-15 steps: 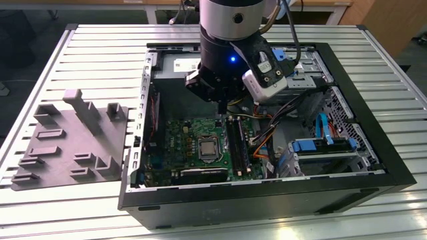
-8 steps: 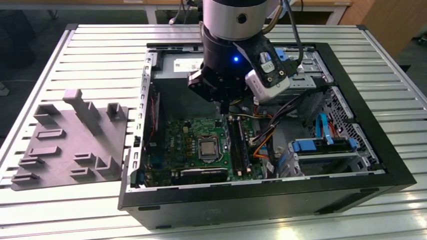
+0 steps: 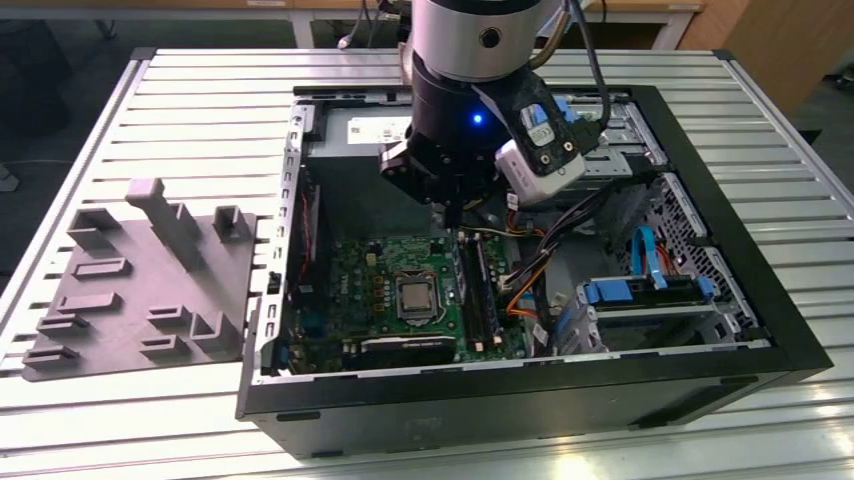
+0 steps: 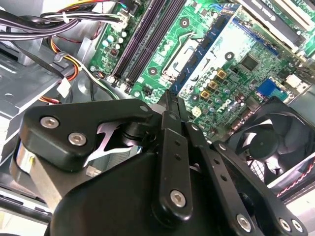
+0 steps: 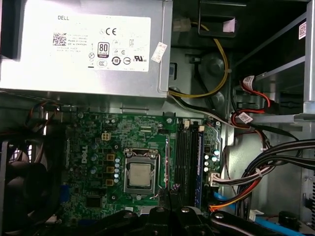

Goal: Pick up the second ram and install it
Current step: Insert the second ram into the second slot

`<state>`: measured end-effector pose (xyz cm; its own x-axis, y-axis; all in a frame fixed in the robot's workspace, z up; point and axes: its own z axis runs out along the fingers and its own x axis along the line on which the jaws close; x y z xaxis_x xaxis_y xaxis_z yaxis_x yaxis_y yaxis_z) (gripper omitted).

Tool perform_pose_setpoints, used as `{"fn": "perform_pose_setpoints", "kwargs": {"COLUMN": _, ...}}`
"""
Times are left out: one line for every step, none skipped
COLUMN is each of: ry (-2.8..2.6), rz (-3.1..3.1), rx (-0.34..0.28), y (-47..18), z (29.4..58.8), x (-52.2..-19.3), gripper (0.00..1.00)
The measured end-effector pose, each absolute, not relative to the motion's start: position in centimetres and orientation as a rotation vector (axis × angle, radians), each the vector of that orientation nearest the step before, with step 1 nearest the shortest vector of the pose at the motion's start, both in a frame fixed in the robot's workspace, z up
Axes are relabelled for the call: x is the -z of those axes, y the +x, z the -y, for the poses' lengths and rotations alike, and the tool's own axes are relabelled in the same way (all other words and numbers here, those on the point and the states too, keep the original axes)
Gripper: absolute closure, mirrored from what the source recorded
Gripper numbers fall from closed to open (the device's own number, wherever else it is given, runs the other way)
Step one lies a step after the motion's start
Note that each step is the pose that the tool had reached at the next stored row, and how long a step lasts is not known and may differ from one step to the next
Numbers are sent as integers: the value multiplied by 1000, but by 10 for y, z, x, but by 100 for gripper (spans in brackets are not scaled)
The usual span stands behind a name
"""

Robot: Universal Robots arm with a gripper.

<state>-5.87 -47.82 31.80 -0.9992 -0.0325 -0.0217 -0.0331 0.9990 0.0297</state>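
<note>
Hand (image 3: pixel 451 213) is pinched shut on the second ram (image 5: pixel 167 162), held edge-on over the motherboard (image 5: pixel 93 169). White printed label (image 5: pixel 88 42) on the power supply (image 5: pixel 15 73).

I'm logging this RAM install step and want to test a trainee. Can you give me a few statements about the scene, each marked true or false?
1. The gripper is over the open computer case. True.
2. The grey tray sits inside the case. False: it lies on the slatted table, at the exterior view's left of the case.
3. The gripper is shut on the second ram, held edge-on above the motherboard. True.
4. A cooler covers the square silver chip. False: the chip is bare.
</note>
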Motion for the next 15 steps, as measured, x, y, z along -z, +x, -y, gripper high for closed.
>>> {"fn": "perform_pose_setpoints", "kwargs": {"ry": -51, "rz": -3120, "rx": -47, "y": -58, "z": 478, "x": -318, "gripper": 89}}
{"fn": "perform_pose_setpoints", "kwargs": {"ry": -51, "rz": -3120, "rx": -47, "y": -57, "z": 478, "x": -318, "gripper": 89}}
{"fn": "perform_pose_setpoints", "kwargs": {"ry": -51, "rz": -3120, "rx": -47, "y": -56, "z": 478, "x": -318, "gripper": 89}}
{"fn": "perform_pose_setpoints", "kwargs": {"ry": -51, "rz": -3120, "rx": -47, "y": -55, "z": 478, "x": -318, "gripper": 89}}
{"fn": "perform_pose_setpoints", "kwargs": {"ry": -51, "rz": -3120, "rx": -47, "y": -55, "z": 478, "x": -318, "gripper": 89}}
{"fn": "perform_pose_setpoints", "kwargs": {"ry": -51, "rz": -3120, "rx": -47, "y": -54, "z": 478, "x": -318, "gripper": 89}}
{"fn": "perform_pose_setpoints", "kwargs": {"ry": -51, "rz": -3120, "rx": -47, "y": -53, "z": 478, "x": -317, "gripper": 89}}
{"fn": "perform_pose_setpoints", "kwargs": {"ry": -51, "rz": -3120, "rx": -47, "y": -53, "z": 478, "x": -317, "gripper": 89}}
{"fn": "perform_pose_setpoints", "kwargs": {"ry": -51, "rz": -3120, "rx": -47, "y": -53, "z": 478, "x": -317, "gripper": 89}}
{"fn": "perform_pose_setpoints", "kwargs": {"ry": -51, "rz": -3120, "rx": -47, "y": -52, "z": 478, "x": -317, "gripper": 89}}
{"fn": "perform_pose_setpoints", "kwargs": {"ry": -51, "rz": -3120, "rx": -47, "y": -52, "z": 478, "x": -317, "gripper": 89}}
{"fn": "perform_pose_setpoints", "kwargs": {"ry": -51, "rz": -3120, "rx": -47, "y": -51, "z": 478, "x": -317, "gripper": 89}}
{"fn": "perform_pose_setpoints", "kwargs": {"ry": -51, "rz": -3120, "rx": -47, "y": -50, "z": 478, "x": -317, "gripper": 89}}
{"fn": "perform_pose_setpoints", "kwargs": {"ry": -51, "rz": -3120, "rx": -47, "y": -49, "z": 478, "x": -317, "gripper": 89}}
{"fn": "perform_pose_setpoints", "kwargs": {"ry": -51, "rz": -3120, "rx": -47, "y": -48, "z": 478, "x": -317, "gripper": 89}}
